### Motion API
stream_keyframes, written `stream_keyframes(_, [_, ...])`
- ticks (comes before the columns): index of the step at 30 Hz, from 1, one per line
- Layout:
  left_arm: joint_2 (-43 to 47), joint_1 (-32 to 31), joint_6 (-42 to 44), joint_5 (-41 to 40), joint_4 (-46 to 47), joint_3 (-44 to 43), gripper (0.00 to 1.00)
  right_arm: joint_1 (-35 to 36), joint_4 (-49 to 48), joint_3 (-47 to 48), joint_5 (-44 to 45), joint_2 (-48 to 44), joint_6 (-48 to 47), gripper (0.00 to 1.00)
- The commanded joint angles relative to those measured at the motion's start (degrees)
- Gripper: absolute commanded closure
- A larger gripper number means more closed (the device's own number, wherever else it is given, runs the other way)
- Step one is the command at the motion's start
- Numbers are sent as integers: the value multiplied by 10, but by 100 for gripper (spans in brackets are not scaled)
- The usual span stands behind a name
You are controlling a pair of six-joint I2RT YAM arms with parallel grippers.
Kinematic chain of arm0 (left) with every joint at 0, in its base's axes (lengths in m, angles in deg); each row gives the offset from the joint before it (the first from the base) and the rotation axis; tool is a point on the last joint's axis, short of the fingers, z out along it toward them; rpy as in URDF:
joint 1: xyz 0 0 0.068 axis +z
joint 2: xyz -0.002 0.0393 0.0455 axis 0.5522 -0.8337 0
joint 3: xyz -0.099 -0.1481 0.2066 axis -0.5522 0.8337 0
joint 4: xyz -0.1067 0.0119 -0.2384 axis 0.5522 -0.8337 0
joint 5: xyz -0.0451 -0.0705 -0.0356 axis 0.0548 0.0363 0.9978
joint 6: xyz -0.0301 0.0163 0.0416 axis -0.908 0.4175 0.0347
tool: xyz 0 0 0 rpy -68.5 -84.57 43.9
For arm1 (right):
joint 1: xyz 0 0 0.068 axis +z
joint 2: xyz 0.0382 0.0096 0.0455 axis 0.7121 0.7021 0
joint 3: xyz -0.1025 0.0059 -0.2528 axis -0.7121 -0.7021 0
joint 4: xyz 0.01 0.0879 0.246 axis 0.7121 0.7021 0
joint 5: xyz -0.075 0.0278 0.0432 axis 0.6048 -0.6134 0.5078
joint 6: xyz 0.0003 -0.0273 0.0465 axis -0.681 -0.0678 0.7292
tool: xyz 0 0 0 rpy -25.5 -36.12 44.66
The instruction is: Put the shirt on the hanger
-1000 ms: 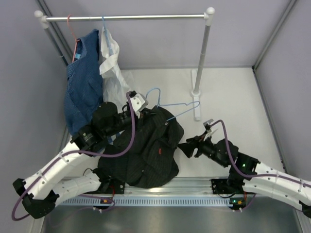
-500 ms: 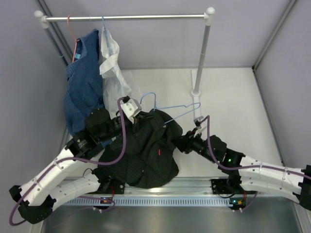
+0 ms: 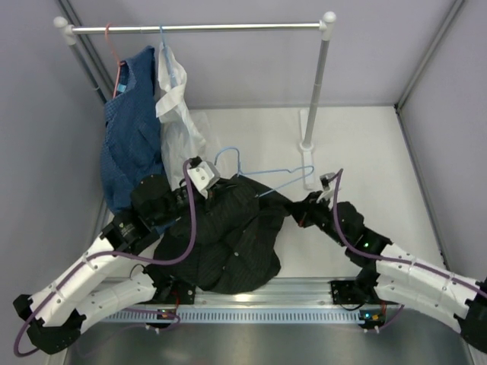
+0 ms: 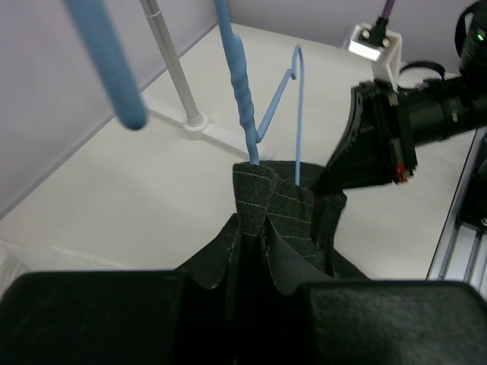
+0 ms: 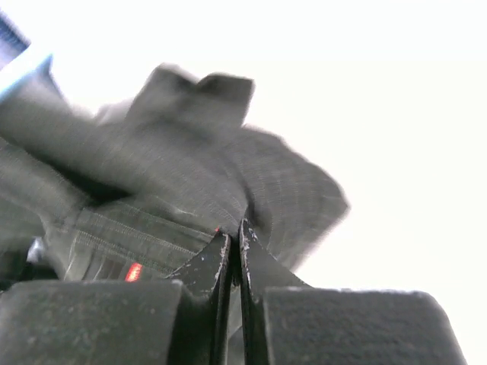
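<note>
Black pinstriped button-up shirt (image 3: pixel 228 243) lies bunched on the white table (image 3: pixel 365 144), left of the white rack post (image 3: pixel 318 84) and nearer the arm bases than the post's foot. We see the thin light-blue wire hanger (image 3: pixel 283 172) partly inside it. The hook and one shoulder wire stick out of the cloth on the far side, the bare shoulder tip ends just beside the post's foot, and the rest is hidden under fabric. In the left wrist view the twisted neck of the hanger (image 4: pixel 237 114) rises out of the top of the shirt (image 4: pixel 278 217), with a second wire beside it. We find the left gripper (image 3: pixel 218 186) at the shirt's far edge, left of the post. Its fingers (image 4: pixel 91 319) are closed onto a gathered fold of cloth that fills the gap between them; we cannot tell whether the wire is in that grip too. The right gripper (image 3: pixel 298 211) is at the shirt's right edge, just nearer the arm bases than the post's foot. In its own view the right gripper (image 5: pixel 232 239) has its jaws almost touching, pinched on the edge of the shirt (image 5: pixel 190 167). Far left of the post, on the metal rail (image 3: pixel 198 27), hang a blue patterned garment (image 3: pixel 129 137) on an orange-red hanger (image 3: pixel 112 44) and a white shirt (image 3: pixel 173 99) on another light-blue hanger (image 3: pixel 162 36).
</note>
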Motion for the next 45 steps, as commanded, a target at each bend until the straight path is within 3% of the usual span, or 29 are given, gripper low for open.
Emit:
stream_keyframes(1, [24, 4, 24, 2, 60, 5, 100, -124, 78, 33, -67, -34, -10, 100])
stream_keyframes(6, [50, 3, 40, 17, 81, 33, 100, -291, 183, 102, -167, -6, -35, 100])
stream_keyframes(12, [55, 3, 95, -23, 81, 55, 100, -407, 264, 168, -226, 18, -54, 100])
stream_keyframes(16, [67, 3, 108, -51, 82, 64, 100, -416, 271, 186, -248, 15, -60, 100])
stream_keyframes(20, [63, 3, 111, -30, 81, 65, 100, -415, 246, 182, -334, 20, -66, 100])
stream_keyframes(27, [39, 3, 114, -51, 74, 59, 100, -421, 234, 166, -329, -21, -63, 98])
stream_keyframes(32, [47, 4, 114, -62, 73, 60, 100, -419, 144, 104, -445, -14, -20, 99])
stream_keyframes(36, [42, 4, 114, -62, 74, 59, 100, -420, 87, 57, -478, -15, -6, 100])
stream_keyframes(45, [36, 3, 114, -60, 71, 56, 100, -417, 24, 19, -523, -20, 14, 87])
